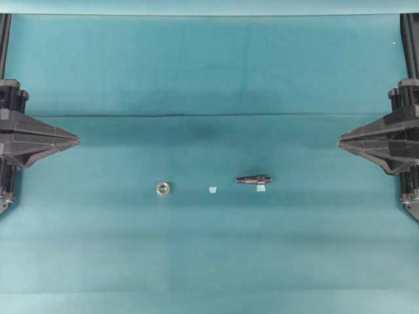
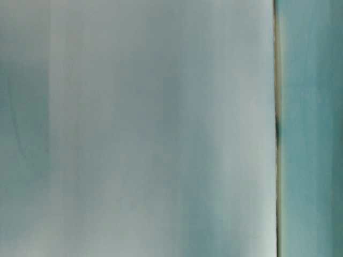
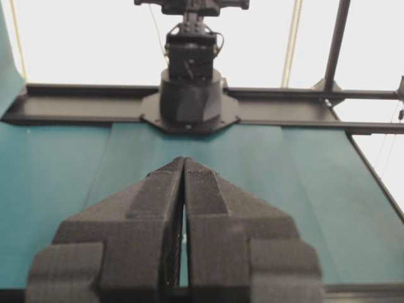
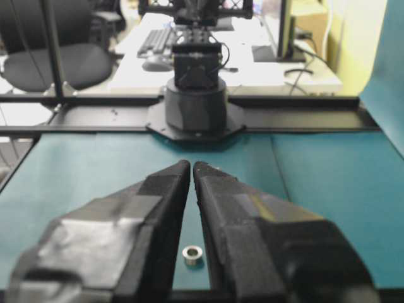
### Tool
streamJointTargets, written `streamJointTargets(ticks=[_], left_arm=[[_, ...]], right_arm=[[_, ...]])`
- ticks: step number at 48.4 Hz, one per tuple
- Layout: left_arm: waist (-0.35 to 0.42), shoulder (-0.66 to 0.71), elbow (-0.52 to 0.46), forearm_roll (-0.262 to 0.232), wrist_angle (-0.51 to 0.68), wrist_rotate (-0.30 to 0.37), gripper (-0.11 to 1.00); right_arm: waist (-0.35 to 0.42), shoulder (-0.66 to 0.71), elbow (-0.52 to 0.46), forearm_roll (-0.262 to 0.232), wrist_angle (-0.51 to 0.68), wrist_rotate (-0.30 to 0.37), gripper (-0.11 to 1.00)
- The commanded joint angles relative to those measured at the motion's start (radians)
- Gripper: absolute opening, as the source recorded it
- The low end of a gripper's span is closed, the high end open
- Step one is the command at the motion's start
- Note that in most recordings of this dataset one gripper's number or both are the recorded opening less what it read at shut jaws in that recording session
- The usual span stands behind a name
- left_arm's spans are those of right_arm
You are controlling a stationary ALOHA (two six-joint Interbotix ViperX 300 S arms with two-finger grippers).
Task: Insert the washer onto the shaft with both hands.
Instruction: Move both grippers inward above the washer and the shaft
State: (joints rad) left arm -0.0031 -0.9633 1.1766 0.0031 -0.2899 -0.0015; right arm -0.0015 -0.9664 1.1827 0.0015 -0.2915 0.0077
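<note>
The washer (image 1: 163,188), a small silvery ring, lies flat on the teal cloth left of centre. To its right lies the shaft (image 1: 253,178), a short dark stepped rod, on its side. My left gripper (image 1: 76,139) hovers at the left edge, shut and empty, well away from the washer. Over at the right edge, my right gripper (image 1: 340,139) is also shut with nothing in it. The left wrist view has the left gripper (image 3: 184,161) with its jaws pressed together. The right wrist view shows the right gripper (image 4: 191,165) nearly tip to tip, with the washer (image 4: 192,254) on the cloth below.
Two small pale blue tape squares (image 1: 213,190) (image 1: 260,188) sit on the cloth, one between the parts and one just under the shaft. A cloth fold (image 1: 209,116) runs across behind them. The table-level view is blurred, with no parts recognisable.
</note>
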Motion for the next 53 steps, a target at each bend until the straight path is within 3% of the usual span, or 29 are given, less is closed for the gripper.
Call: streamJointTargets(ticks=[1,5,10,18,29,40,53], left_arm=[[0.008,0.032,-0.026,0.012,0.043,-0.005,0.02],[0.008,0.049,-0.049,0.012,0.095,-0.006,0.03],[0.008,0.055,-0.071,0.012,0.141,-0.005,0.03],[0.006,0.058,-0.081,0.012,0.19,-0.011,0.03],[0.005,0.1,-0.117,0.012,0.275,-0.087,0.03],[0.005,0.179,-0.156,0.012,0.328,-0.124,0.03],[-0.005,0.29,-0.21,0.012,0.374,-0.14,0.03]], right_arm=[[-0.003,0.009,-0.009,0.005,-0.006,-0.002,0.0],[-0.002,0.008,-0.006,0.018,0.0,0.003,0.02],[-0.003,0.006,-0.008,0.025,0.003,0.014,-0.06],[-0.003,0.011,-0.008,0.028,0.025,0.035,-0.09],[-0.006,0.049,-0.048,0.029,0.178,0.117,-0.09],[-0.023,0.127,-0.091,0.029,0.298,0.178,-0.09],[-0.028,0.284,-0.15,0.029,0.373,0.183,-0.09]])
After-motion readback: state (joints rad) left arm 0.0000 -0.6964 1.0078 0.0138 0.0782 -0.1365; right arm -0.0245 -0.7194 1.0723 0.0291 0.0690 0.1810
